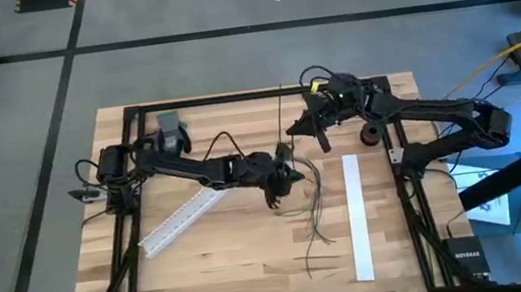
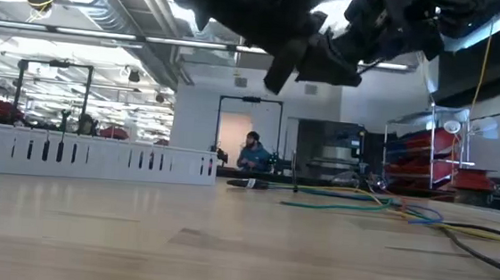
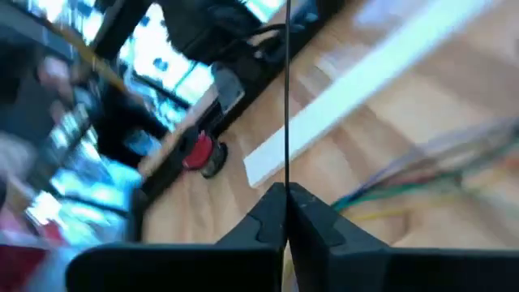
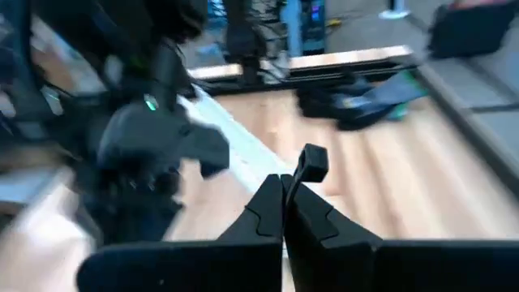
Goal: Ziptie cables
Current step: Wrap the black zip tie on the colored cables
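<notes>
Multicoloured cables, white slotted strips, pale wood table, black hands

2 arms of dark, near-black jointed links, with thicker black cords looped loosely alongside. The left gripper and right gripper each have 2 matte black, wedge-shaped fingers tapering to narrow tips. A small green light glows on the left arm's wrist housing.

Industrial lab: exposed ceiling ducts, floor tape, equipment racks.
</notes>
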Action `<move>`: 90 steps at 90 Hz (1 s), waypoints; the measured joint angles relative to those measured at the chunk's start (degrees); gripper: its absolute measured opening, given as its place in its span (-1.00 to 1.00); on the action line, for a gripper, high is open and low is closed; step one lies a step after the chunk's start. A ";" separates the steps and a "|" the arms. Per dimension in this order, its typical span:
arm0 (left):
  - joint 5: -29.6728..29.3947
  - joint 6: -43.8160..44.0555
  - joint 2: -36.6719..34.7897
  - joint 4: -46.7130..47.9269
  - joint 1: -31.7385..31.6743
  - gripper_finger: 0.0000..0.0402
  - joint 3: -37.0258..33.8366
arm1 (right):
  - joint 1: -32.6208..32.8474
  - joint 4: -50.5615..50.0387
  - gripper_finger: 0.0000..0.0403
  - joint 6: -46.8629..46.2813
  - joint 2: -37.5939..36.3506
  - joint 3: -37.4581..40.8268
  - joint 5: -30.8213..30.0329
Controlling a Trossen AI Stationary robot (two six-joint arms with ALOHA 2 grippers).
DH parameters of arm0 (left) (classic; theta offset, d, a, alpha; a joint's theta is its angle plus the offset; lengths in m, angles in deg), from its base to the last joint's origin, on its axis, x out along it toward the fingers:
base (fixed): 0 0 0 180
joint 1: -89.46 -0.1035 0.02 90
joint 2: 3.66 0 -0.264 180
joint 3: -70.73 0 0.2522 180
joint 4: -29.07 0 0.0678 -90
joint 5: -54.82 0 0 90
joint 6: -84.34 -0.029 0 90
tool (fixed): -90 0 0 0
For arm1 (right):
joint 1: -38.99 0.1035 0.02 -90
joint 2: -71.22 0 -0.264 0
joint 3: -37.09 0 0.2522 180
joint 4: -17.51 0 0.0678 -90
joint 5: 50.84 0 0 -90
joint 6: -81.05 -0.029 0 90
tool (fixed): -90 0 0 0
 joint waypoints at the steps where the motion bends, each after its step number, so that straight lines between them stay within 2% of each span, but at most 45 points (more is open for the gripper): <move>1: 0.06 1.14 -0.15 0.03 -0.08 -0.99 0.00 | 0.00 0.03 -1.00 0.66 0.00 0.00 -0.45; 27: 0.57 22.20 -2.36 0.41 -1.37 -1.00 0.02 | 0.04 1.32 -1.00 12.17 -0.02 1.66 -10.13; 37: 0.40 25.12 -2.58 0.64 -1.07 -1.00 0.00 | 0.04 4.08 -1.00 13.47 -0.02 3.46 -12.06; 57: -0.35 28.98 -3.35 -0.66 0.00 -1.00 -0.05 | 0.07 5.55 -1.00 13.53 -0.04 4.83 -11.89; 65: -1.08 31.71 -4.20 -7.47 0.19 -1.00 -3.50 | 0.07 6.86 -1.00 13.53 -0.04 4.85 -11.78; 84: -4.01 43.20 -8.16 -28.75 -1.58 -1.00 -17.76 | 0.00 11.25 -1.00 15.06 -0.07 4.85 -12.73; 90: -4.10 47.57 -8.62 -32.12 -2.25 -1.00 -20.06 | 0.00 11.87 -1.00 16.67 -0.07 4.85 -13.24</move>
